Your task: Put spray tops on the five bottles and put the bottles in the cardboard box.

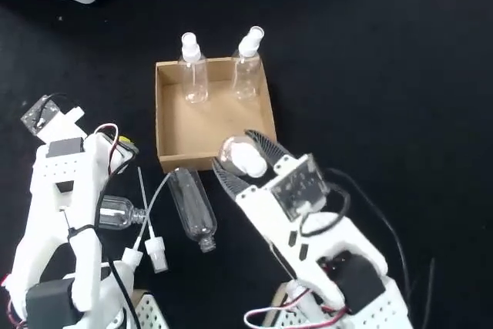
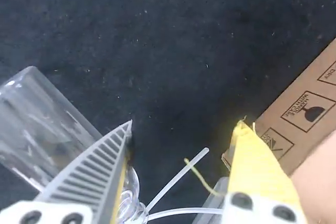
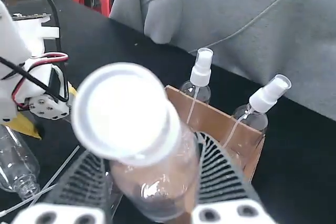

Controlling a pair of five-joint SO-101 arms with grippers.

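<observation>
The cardboard box sits open-topped in the middle of the black surface. Against its far wall stand a first capped bottle and a second capped bottle, side by side and upright, both clear plastic with white spray tops and thin dip tubes running down inside. The right hand is clamped on the held bottle, a third clear one, with a ribbed finger pressed to each side of its body. Its white top points back toward the arm, so the bottle is tilted. It is at the box's near right corner, overlapping the near wall, and whether its base is inside the box cannot be told. From the right wrist the round white top faces the camera, with the two standing bottles beyond it. Just in front of the box a bare bottle lies on its side on the surface, with no top and its open neck pointing away from the box. A second bare bottle lies beside the left arm, partly hidden by it. Between them rest one loose spray top and another loose spray top, their long tubes reaching toward the box. The left hand has its fingers spread wide apart and holds nothing. Its grey ribbed finger is right beside the neck of a clear bottle, two tubes cross the gap, and the box's corner lies past the yellow finger.
</observation>
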